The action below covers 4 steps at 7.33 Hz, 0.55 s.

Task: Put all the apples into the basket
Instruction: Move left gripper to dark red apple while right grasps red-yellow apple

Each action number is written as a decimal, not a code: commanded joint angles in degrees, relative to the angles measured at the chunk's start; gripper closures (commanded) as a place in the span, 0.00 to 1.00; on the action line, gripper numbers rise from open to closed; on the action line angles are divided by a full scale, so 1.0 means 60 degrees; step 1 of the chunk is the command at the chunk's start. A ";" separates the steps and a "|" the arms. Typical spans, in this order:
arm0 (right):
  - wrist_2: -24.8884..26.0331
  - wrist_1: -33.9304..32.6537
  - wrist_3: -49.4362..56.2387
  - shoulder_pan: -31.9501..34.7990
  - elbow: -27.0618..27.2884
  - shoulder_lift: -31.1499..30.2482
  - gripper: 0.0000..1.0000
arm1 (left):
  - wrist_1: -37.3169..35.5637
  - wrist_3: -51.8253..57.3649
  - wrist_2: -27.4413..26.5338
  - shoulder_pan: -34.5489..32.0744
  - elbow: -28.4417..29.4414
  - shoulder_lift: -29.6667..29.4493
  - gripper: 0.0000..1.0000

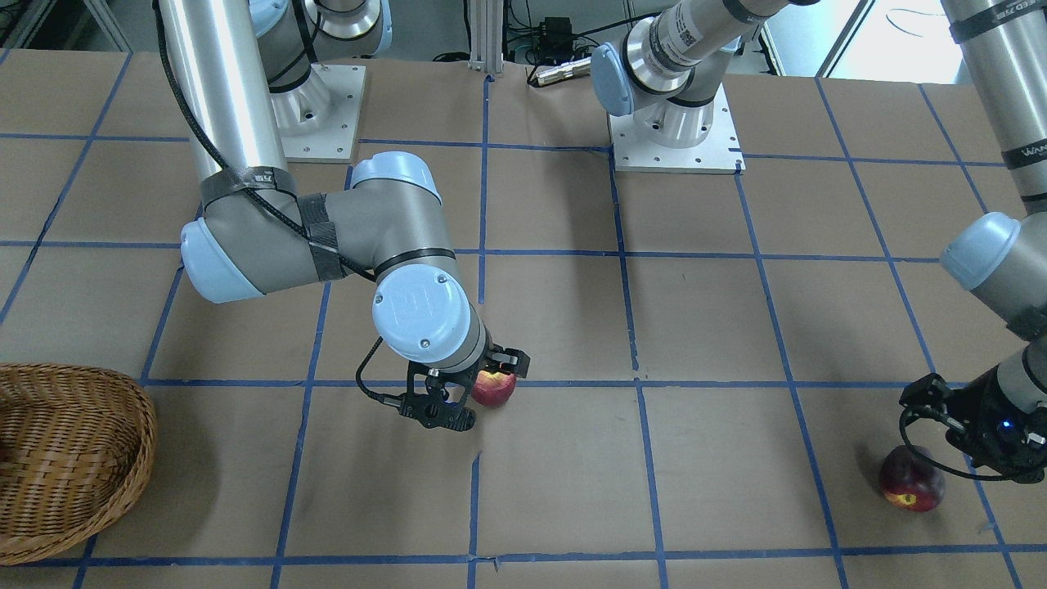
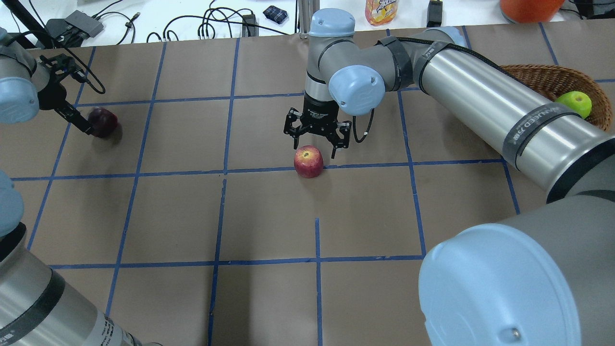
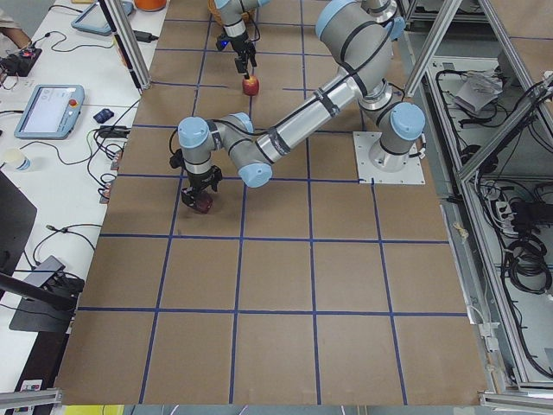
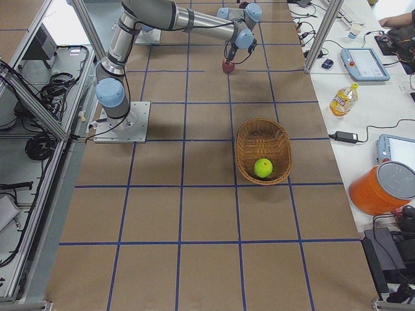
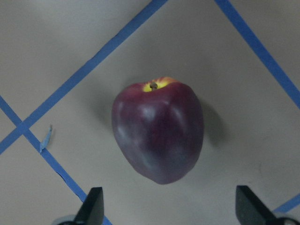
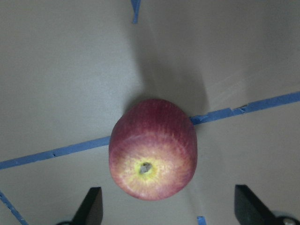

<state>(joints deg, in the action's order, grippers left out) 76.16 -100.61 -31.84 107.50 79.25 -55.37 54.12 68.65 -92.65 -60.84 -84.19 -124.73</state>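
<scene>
The red apple (image 2: 308,161) with a yellowish stem end lies on a blue tape line at mid-table. My right gripper (image 2: 315,148) hangs open just above it, one finger on either side; in the right wrist view the apple (image 6: 152,149) lies between the open fingertips (image 6: 92,206). The dark maroon apple (image 2: 102,121) lies at the far left. My left gripper (image 2: 80,119) is open right beside it; the apple (image 5: 158,131) is centred ahead of the open fingertips (image 5: 93,206). The green apple (image 2: 574,103) lies in the wicker basket (image 2: 538,76).
The table is brown paper with a blue tape grid. The basket (image 1: 123,425) stands near the table's far edge on my right side. The arm bases (image 1: 675,131) are bolted at the near edge. Cables and bottles lie beyond the far edge.
</scene>
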 commanded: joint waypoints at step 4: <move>-0.0067 -0.0575 0.0062 0.0159 0.0078 0.0614 0.00 | -0.0260 -0.0469 0.0617 -0.0012 0.0028 -0.0539 0.00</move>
<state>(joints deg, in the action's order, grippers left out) 75.73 -103.80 -31.58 108.16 79.57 -52.71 52.61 66.71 -89.76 -60.90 -83.89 -127.52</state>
